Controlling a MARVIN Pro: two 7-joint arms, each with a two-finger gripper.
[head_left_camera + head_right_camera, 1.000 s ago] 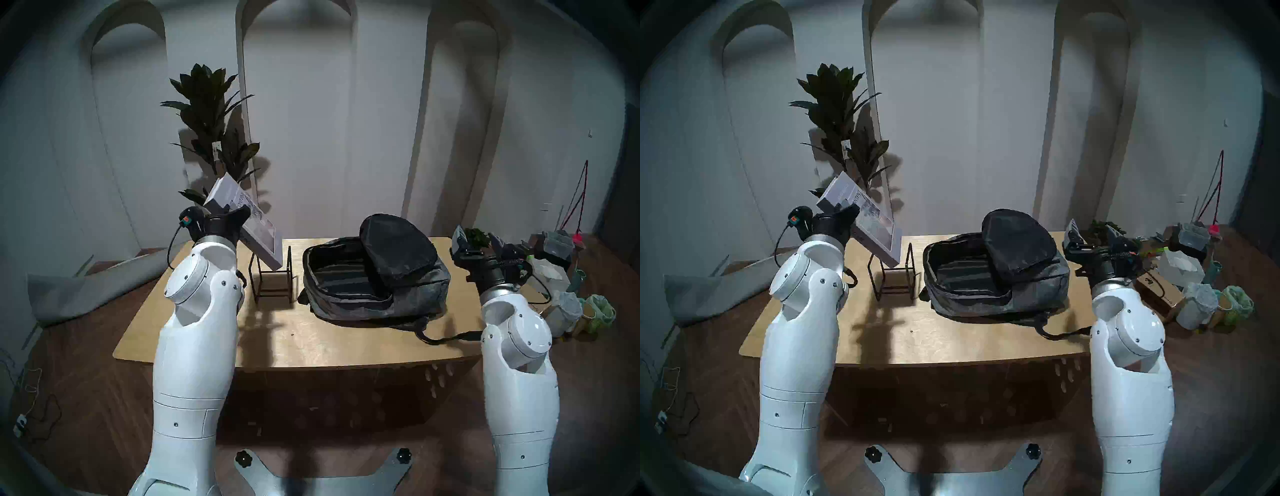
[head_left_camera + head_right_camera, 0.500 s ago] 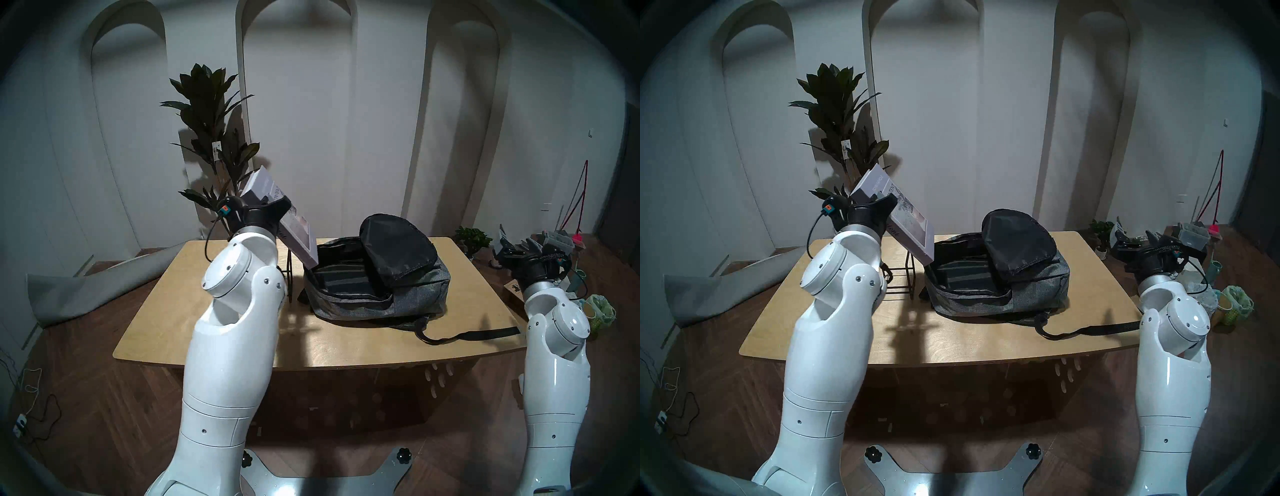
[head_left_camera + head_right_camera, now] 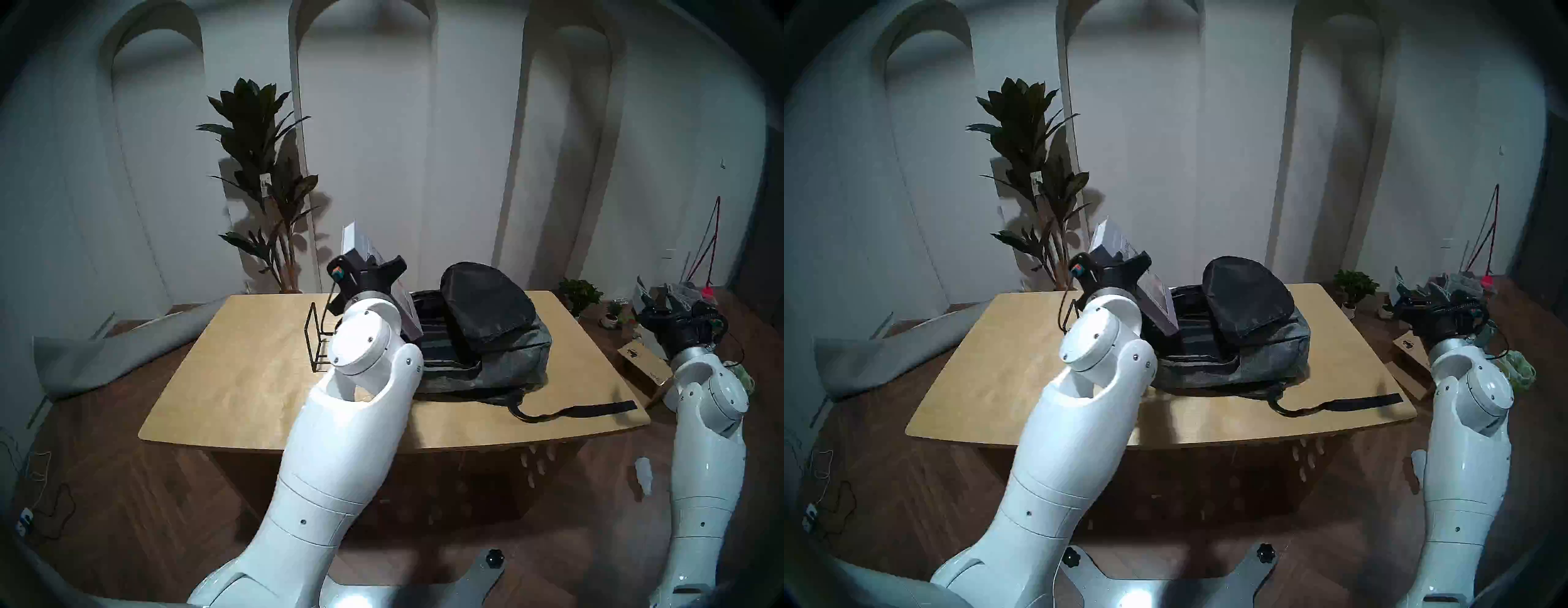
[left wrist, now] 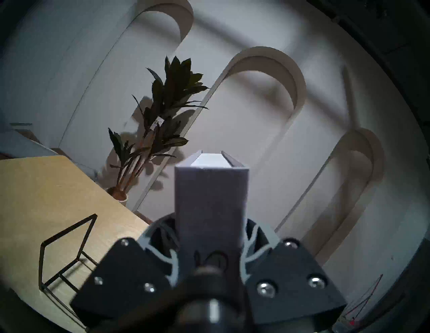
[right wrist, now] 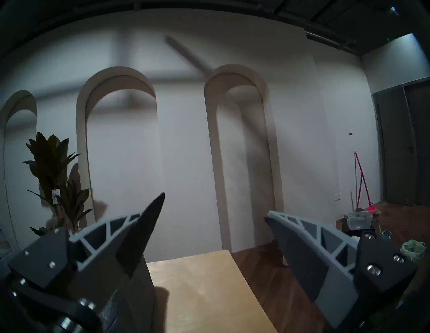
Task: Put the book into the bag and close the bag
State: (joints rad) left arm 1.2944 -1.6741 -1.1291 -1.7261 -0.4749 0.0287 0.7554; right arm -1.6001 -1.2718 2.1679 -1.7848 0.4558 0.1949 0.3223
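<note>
Now the left end effector is clamped on the book, holding it tilted in the air, its lower corner over the near-left end of the bag, which lies unzipped on the tabletop. Risk number one: that low corner could catch on the zipper edge or the grey side wall instead of dropping into the compartment, and shove the whole bag along the wood. Risk two: the black flap is folded back over the right half of the opening; if it flops down, the mouth narrows. The grip sits on the spine side of a thick book, so the book could pivot between the fingers. The wire stand sits just beside the arm, within range of a knock. The right end effector hangs spread wide and empty, off past the tabletop's right edge.

Hard to see: the left forearm hides the book's lower edge and the bag's left rim, so contact there can't be judged. The zipper pull isn't visible.
</note>
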